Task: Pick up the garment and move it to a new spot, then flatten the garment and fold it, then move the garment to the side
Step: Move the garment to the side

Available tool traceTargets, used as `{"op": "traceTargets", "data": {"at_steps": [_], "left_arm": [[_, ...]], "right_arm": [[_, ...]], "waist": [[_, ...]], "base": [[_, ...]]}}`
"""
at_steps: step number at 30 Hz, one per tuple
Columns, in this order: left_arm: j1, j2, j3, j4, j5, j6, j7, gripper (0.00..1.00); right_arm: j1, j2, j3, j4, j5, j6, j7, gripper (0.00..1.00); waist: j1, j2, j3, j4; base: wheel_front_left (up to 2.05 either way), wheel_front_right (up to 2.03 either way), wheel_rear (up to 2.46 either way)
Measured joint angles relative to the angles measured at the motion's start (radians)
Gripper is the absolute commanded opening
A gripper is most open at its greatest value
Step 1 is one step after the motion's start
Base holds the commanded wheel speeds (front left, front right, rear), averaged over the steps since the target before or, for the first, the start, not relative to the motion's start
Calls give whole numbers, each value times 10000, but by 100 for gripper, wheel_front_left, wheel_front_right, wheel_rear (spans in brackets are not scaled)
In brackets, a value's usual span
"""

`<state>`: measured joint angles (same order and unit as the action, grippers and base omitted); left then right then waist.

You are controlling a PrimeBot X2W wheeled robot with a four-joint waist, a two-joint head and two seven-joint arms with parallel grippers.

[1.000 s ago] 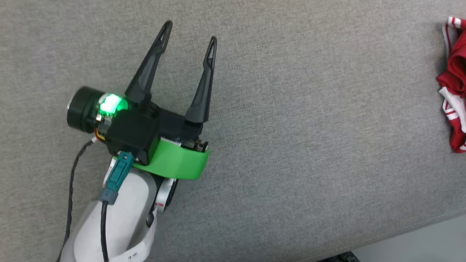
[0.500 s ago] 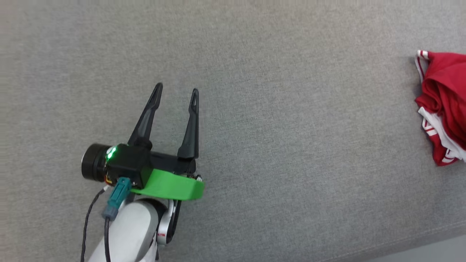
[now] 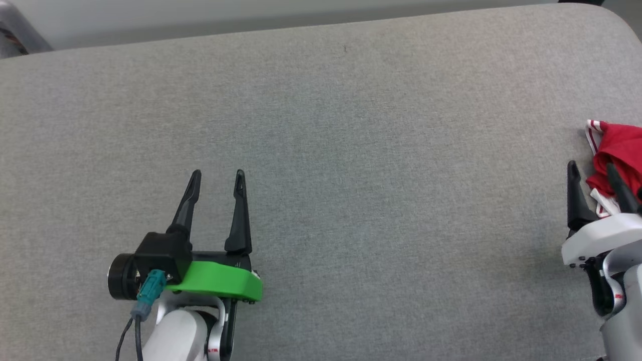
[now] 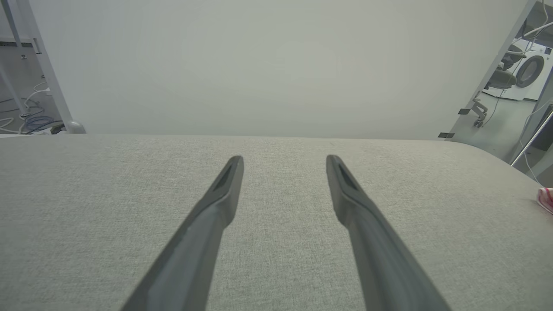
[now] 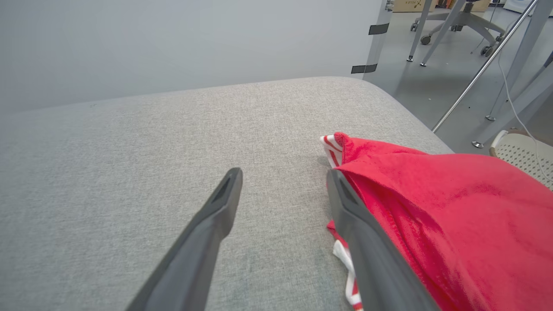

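Grey woven fabric covers the wide tabletop [image 3: 351, 125]. At its right edge lies the red jersey [image 3: 619, 148], crumpled in a heap, with red-and-white striped trim showing. The left tool [image 3: 217, 174] hovers over bare fabric at the lower left, well apart from the jersey, its fingers spread wide and holding nothing. The right tool [image 3: 591, 167] is also wide open and empty; one finger is over the jersey's edge, the other over bare fabric.

Garment [image 5: 453, 207] red with red-and-white striped trim, table [image 3: 351, 150] heathered grey, left gripper [image 3: 217, 174] black, collar [image 3: 220, 281] green, plug [image 3: 150, 291] teal
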<state>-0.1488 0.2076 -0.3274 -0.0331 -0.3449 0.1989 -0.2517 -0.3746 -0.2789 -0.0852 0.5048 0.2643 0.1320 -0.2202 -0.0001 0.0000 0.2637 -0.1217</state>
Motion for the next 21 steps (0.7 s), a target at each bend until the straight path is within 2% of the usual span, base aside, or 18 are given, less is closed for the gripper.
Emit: {"op": "traceTargets", "data": {"at_steps": [7,11,21], "left_arm": [[532,31,807,403,-313,94,-42,100],[894,199,1104,533,-451,94,-42,100],[1505,385,1070,761,-454,15,-42,100]], "right_arm": [[1499,1193,-138,-2428,-554,-2,811,100],[2105,1670,-31,-3703,-756,-2,1287,100],[3528,2082,167,-5869,-1250,-2,2073,100]], "waist": [[0,0,-714,589],[0,0,-1092,847],[0,0,-1954,1055]], "base": [[0,0,0],[0,0,0],[0,0,0]]}}
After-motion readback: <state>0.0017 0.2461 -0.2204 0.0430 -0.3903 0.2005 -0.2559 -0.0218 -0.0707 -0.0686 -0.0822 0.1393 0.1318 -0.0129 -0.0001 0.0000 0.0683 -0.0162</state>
